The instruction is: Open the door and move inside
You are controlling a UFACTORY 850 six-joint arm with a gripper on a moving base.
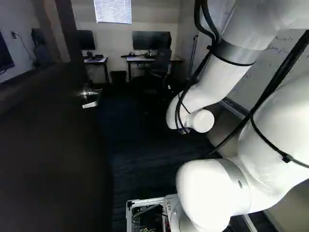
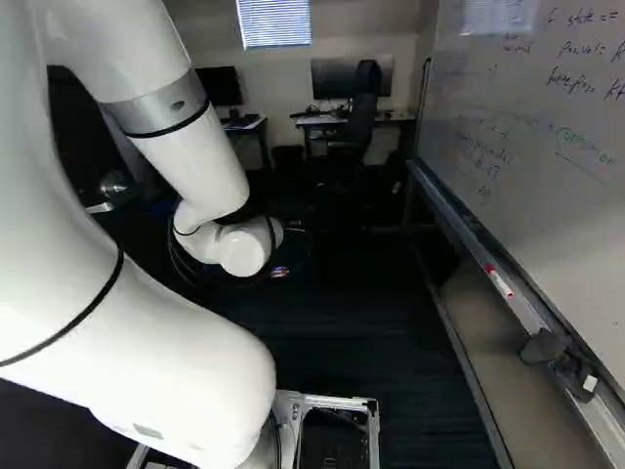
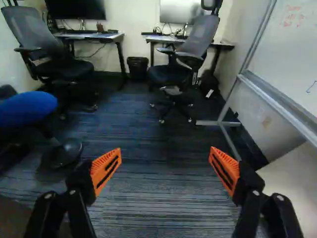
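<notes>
Door (image 1: 53,150): dark, standing open, filling the left of the left base view; metal lever handle (image 1: 91,96) on it, upper left of that frame. Fingers (image 3: 105,171): one pair, orange-padded, spread wide, holding nothing, carpet (image 3: 161,186) visible between them. Whiteboard (image 2: 527,127): handwritten, right of the right base view; red-capped marker (image 2: 500,282) on its ledge. Mesh-backed office chair (image 3: 195,39): ahead of the fingers, before a desk (image 3: 153,38).
</notes>
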